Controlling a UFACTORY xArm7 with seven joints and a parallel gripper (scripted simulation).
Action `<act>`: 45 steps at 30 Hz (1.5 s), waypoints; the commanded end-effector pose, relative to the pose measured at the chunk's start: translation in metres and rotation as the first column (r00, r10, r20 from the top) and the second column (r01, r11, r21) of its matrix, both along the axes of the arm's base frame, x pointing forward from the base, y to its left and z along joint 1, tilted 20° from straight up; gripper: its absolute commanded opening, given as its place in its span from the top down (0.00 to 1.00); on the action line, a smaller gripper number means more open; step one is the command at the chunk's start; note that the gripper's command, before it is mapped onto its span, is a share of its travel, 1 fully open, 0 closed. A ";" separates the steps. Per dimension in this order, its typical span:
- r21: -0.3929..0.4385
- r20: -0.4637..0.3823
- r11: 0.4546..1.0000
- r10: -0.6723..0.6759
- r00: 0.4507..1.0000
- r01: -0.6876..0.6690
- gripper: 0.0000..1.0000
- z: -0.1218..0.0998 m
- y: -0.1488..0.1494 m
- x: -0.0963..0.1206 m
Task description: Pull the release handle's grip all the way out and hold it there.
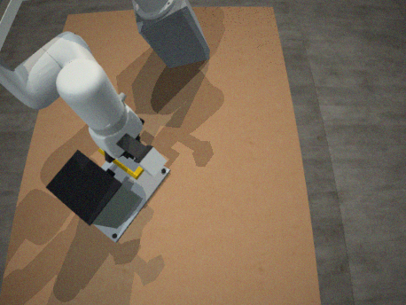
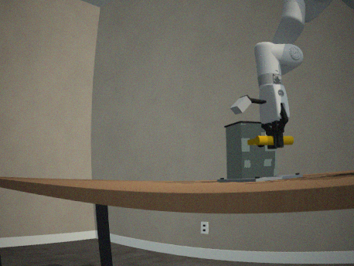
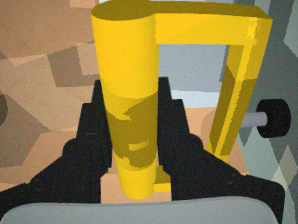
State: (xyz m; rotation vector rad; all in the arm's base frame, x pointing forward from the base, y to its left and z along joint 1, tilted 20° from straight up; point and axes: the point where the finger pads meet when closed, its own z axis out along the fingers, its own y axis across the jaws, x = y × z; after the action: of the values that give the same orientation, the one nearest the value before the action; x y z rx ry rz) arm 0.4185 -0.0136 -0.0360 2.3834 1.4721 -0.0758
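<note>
The release handle's grip is a yellow level bar (image 3: pixel 133 96) joined by yellow side arms to a grey housing with a dark top (image 1: pixel 89 191). My gripper (image 3: pixel 132 97) comes down from above and its black fingers are shut on the bar, one on each side, near its middle. In the side view the bar (image 2: pixel 270 140) stands out in front of the housing (image 2: pixel 249 151) with my gripper (image 2: pixel 276 144) clamped on it. In the overhead view the bar (image 1: pixel 128 168) shows partly under my wrist. A dark rod end (image 3: pixel 273 119) reaches toward the housing.
The housing stands on a grey baseplate (image 1: pixel 133 199) bolted to the brown table top. The arm's base block (image 1: pixel 170 31) stands at the table's far edge. A small grey camera box (image 2: pixel 240 104) sticks out from my wrist.
</note>
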 end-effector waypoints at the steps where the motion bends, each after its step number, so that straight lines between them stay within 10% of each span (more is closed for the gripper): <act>1: 0.001 0.003 1.000 0.001 1.000 -0.001 1.00 0.001 0.001 0.001; 45: 0.001 0.003 1.000 0.001 1.000 -0.001 1.00 -0.006 0.012 -0.023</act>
State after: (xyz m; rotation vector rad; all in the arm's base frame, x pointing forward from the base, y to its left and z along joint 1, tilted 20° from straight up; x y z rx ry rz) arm 0.4057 -0.0077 -0.0394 2.3841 1.4694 -0.0740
